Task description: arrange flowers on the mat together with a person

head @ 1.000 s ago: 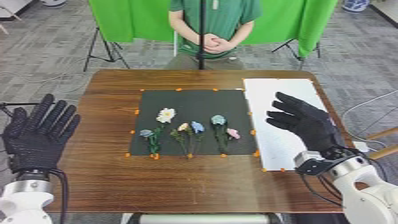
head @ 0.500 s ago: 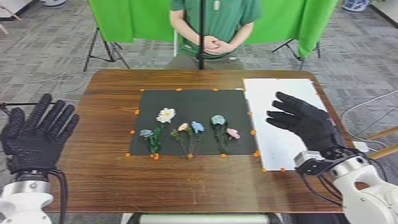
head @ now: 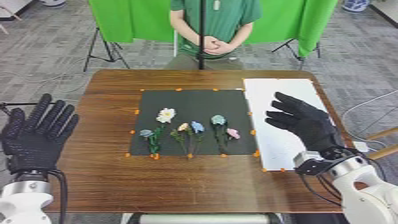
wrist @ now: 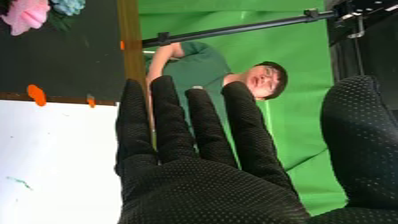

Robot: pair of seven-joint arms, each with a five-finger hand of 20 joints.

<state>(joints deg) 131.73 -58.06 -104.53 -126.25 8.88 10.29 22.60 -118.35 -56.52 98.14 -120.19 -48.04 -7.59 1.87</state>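
On the dark mat (head: 182, 100) lie several flowers: a white one (head: 166, 115), a blue one (head: 147, 133) at the left, a cream one (head: 183, 127) beside a light-blue one (head: 197, 126), a teal one (head: 218, 120) and a pink one (head: 233, 133). My right hand (head: 306, 122) is over the white sheet, right of the mat, open and holding nothing. My left hand (head: 35, 137) is open at the table's left edge, apart from the flowers. In the right wrist view my right hand (wrist: 209, 187) has straight fingers, with the pink flower (wrist: 26, 15) beyond the white sheet.
The white sheet (head: 271, 100) lies along the table's right side. Orange markers (head: 179, 89) edge the mat. A dark vertical pole (head: 202, 45) stands at the table's far edge. Bare brown wood (head: 178, 185) lies between the mat and the near edge.
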